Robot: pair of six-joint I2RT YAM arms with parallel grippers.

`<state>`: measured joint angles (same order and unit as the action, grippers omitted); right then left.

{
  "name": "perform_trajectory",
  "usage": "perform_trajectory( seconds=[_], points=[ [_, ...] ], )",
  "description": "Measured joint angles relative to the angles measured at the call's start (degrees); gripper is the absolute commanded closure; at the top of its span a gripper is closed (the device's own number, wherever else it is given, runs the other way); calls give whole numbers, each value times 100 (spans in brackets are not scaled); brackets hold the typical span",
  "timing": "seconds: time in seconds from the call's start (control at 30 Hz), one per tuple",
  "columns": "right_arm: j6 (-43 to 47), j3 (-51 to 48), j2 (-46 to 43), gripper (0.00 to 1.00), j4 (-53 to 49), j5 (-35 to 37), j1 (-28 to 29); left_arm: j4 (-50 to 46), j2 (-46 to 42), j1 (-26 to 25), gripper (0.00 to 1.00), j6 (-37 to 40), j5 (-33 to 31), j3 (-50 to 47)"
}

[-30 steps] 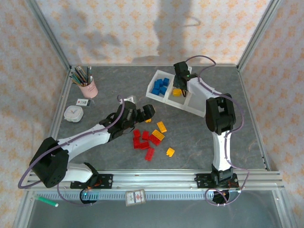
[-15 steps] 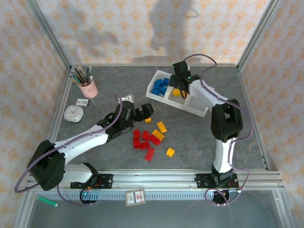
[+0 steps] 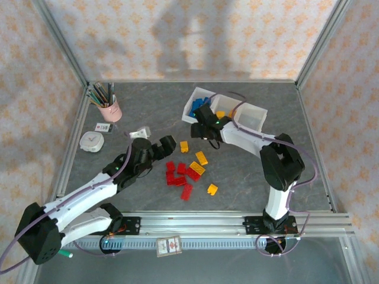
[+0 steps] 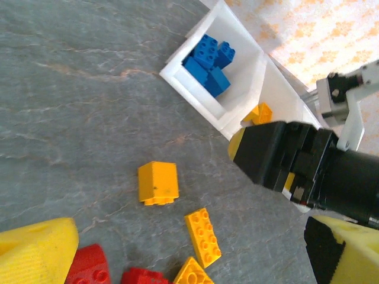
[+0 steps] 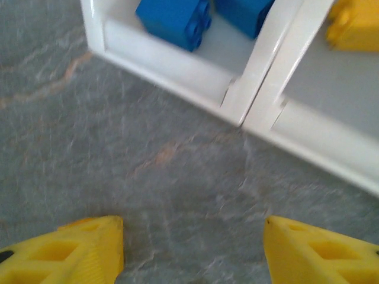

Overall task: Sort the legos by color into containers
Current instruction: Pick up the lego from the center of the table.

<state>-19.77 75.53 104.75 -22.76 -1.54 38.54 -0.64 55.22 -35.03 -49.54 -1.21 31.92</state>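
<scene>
The white tray (image 3: pixel 240 133) lies at the back right. Its left compartment holds blue bricks (image 3: pixel 197 105) (image 4: pixel 207 62) (image 5: pixel 174 18), its middle one two yellow bricks (image 3: pixel 220 114) (image 4: pixel 260 112) (image 5: pixel 355 26). Loose yellow bricks (image 3: pixel 202 158) and red bricks (image 3: pixel 177 174) lie mid-table. A chunky yellow brick (image 3: pixel 184 146) (image 4: pixel 157 182) and a flat yellow one (image 4: pixel 204 236) lie ahead of my left gripper (image 3: pixel 167 144) (image 4: pixel 189 260), which is open and empty. My right gripper (image 3: pixel 204 127) (image 5: pixel 192 248) hangs open over bare table just in front of the tray wall (image 5: pixel 195 77).
A pink pencil cup (image 3: pixel 109 109), a small white clock (image 3: pixel 92 141) and a card (image 3: pixel 104 126) sit at the back left. The metal frame rail (image 3: pixel 195 222) runs along the near edge. One yellow brick (image 3: pixel 212 189) lies apart toward the front.
My right gripper came off the tray's middle compartment and moved over the table in front of the tray. My left gripper pulled back to the left, uncovering the chunky yellow brick.
</scene>
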Motion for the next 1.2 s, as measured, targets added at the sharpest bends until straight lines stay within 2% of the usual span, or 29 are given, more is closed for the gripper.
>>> perform_trajectory(
  seconds=[0.17,0.4,0.73,1.1,1.2],
  points=[
    [-319,-138,42,29,164,-212,407,-278,-566,107,1,-151,-234,-350],
    [-538,107,586,28,299,-262,907,-612,-1147,208,1,-313,-481,-570],
    [-507,728,1370,44,219,20,964,-776,-1309,256,1,-319,-553,-616],
    [-326,999,1657,64,127,190,964,-774,-1311,295,1,-319,-551,-640],
    [-308,999,1659,66,125,234,964,-776,-1311,295,1,-319,-549,-693]
  ],
)
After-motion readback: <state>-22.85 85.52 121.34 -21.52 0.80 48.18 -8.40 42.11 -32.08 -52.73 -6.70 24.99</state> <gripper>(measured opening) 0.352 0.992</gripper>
